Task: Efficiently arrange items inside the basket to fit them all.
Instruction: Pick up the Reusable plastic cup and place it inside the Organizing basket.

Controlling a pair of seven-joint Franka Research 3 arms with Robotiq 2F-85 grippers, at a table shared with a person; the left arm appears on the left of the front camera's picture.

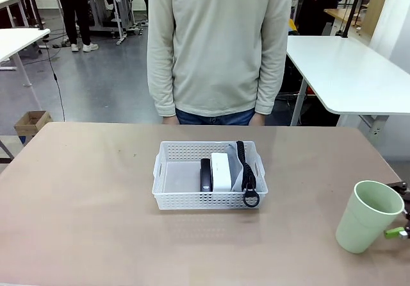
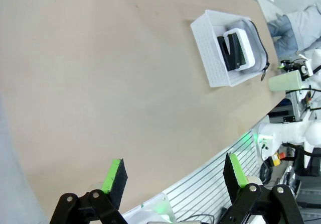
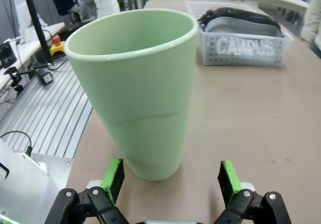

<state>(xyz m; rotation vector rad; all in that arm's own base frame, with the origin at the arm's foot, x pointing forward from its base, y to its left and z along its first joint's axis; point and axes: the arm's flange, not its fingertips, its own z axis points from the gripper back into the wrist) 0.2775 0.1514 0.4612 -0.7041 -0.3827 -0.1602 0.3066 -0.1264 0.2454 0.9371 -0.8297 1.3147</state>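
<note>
While cup [image 1: 368,217] stood upright on tabletop [image 1: 90,190], well right of basket [image 1: 168,197], your right hand [image 3: 171,164] was just short of it, pads wide, not closed on it. Right arm nearer. Free space lay in basket's left half, beside stapler [image 1: 205,174]. Your left hand [image 2: 174,162] gaped empty, far from basket.

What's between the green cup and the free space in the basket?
Nothing visible stands between the cup and the basket. Inside, the pouch, white block and stapler fill the side nearest the cup. The free half lies beyond them, so the cup probably has to go over them.
</note>
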